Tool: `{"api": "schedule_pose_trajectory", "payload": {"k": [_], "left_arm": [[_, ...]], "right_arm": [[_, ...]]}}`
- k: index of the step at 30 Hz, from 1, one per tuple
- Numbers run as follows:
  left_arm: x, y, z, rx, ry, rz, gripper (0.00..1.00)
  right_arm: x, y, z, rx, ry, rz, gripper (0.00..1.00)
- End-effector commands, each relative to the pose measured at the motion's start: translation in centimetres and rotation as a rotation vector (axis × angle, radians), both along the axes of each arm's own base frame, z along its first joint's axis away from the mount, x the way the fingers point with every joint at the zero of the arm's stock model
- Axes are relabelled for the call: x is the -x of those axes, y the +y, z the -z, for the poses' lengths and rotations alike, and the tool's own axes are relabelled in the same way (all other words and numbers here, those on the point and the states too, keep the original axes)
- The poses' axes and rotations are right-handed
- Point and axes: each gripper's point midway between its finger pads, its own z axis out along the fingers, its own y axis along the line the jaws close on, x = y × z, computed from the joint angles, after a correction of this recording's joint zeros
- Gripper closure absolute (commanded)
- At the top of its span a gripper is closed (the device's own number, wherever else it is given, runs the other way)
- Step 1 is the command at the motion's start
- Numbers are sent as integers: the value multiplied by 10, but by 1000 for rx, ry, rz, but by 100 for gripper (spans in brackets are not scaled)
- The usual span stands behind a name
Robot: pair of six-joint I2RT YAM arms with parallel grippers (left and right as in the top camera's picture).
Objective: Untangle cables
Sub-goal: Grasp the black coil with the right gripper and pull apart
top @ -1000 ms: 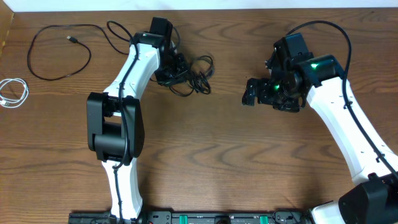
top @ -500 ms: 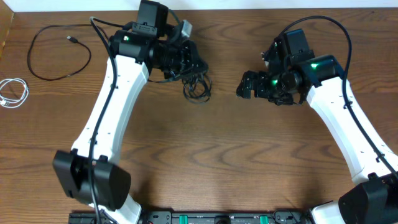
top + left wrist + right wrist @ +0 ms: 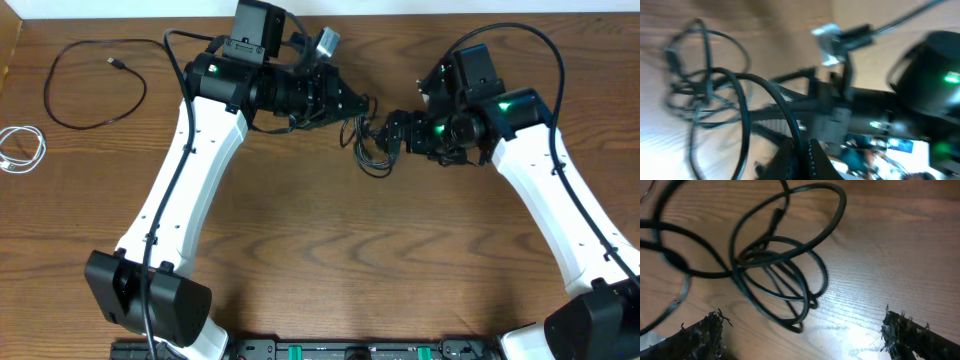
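A tangled black cable bundle (image 3: 371, 150) hangs between the two arms, above the table's back middle. My left gripper (image 3: 352, 102) is shut on a strand of it; the left wrist view, blurred, shows the jaws (image 3: 801, 156) pinching a black cord with the loops (image 3: 700, 92) beyond. My right gripper (image 3: 396, 131) is open right beside the bundle; in the right wrist view its fingers (image 3: 805, 340) are spread wide with the coils (image 3: 775, 265) just ahead, not between them. One black cable (image 3: 95, 82) lies spread out at the back left. The white cable (image 3: 20, 148) lies at the far left edge.
The wooden table (image 3: 320, 260) extends toward the front. The right arm's housing with green lights (image 3: 935, 75) shows close in the left wrist view. A thick robot cable (image 3: 520, 45) arcs over the right arm.
My left arm has swung to the right, carrying the black bundle off its earlier spot toward the right gripper. The right gripper has shifted slightly left toward it.
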Motion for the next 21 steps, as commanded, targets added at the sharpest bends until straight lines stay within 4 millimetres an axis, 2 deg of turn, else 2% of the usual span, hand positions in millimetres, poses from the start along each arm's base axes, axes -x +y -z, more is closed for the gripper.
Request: {"api": "schedule_pose_trajectory", "payload": {"k": [1, 6, 8, 11, 13, 18, 21], "left_arm": [[20, -10, -36, 153, 9, 101, 93], [31, -15, -48, 226, 53, 151, 93], [34, -16, -49, 231, 57, 161, 93], [35, -18, -50, 231, 64, 162, 93], [37, -18, -51, 242, 70, 170, 93], [31, -11, -51, 242, 60, 152, 92], [24, 0, -50, 239, 70, 117, 93]], "right_arm": [[-6, -5, 6, 72, -23, 19, 1], [-10, -7, 14, 119, -31, 26, 1], [-12, -5, 18, 121, -29, 23, 6], [-17, -8, 27, 151, -25, 32, 26], [-21, -15, 34, 199, -26, 50, 49], [-26, -57, 51, 389, 0, 179, 96], [-24, -83, 54, 445, 37, 260, 99]]}}
